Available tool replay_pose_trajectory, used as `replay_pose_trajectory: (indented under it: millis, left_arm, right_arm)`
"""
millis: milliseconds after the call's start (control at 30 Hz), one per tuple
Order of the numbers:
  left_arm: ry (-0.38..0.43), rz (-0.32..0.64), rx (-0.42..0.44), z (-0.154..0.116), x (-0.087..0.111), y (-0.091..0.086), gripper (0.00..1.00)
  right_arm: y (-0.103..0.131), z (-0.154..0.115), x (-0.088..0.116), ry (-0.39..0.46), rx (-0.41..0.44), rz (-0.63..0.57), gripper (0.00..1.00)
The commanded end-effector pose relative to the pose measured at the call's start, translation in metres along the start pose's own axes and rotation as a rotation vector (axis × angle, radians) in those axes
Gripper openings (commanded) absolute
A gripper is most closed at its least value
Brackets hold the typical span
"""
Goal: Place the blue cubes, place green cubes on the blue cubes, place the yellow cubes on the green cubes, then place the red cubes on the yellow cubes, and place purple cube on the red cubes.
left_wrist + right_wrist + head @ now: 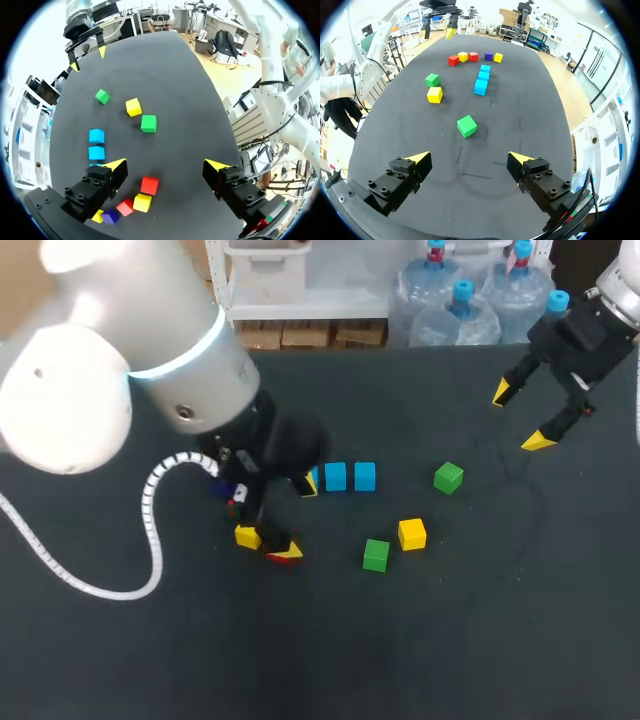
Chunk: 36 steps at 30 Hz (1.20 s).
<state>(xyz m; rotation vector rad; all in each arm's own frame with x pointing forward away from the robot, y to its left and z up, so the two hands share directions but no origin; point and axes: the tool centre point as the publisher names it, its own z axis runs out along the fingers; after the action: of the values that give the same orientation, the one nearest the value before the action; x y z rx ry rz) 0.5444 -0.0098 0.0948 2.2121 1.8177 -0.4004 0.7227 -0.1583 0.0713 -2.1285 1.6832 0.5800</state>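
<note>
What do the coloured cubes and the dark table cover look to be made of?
The green cube and the blue cubes have solid colour, crisp edges and flat faces with little shine. They are probably painted wood or hard plastic, but the look does not settle which. The table cover is black and matte, with no glare and faint scuff lines, so it is likely a felt or rubber mat.

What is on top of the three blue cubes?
Nothing: all three blue cubes lie bare in a row. In the head view the left arm covers most of one.
</note>
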Motion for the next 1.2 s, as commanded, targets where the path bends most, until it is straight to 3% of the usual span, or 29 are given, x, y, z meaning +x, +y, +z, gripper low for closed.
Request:
replay_pose_trajectory:
  millis: [33,433,1200]
  left_arm:
    - [0.001,0.010,0.016,0.018,-0.013,0.009,1.00]
    - [0.007,-0.013,0.010,0.055,-0.024,0.016,1.00]
    - [0.003,-0.033,0.012,0.093,-0.034,0.027,1.00]
  right_arm:
    - [0.000,0.000,0.000,-0.001,0.000,-0.001,1.00]
    - [0.000,0.000,0.000,-0.001,0.000,-0.001,1.00]
    - [0.000,0.000,0.000,-0.001,0.000,-0.001,1.00]
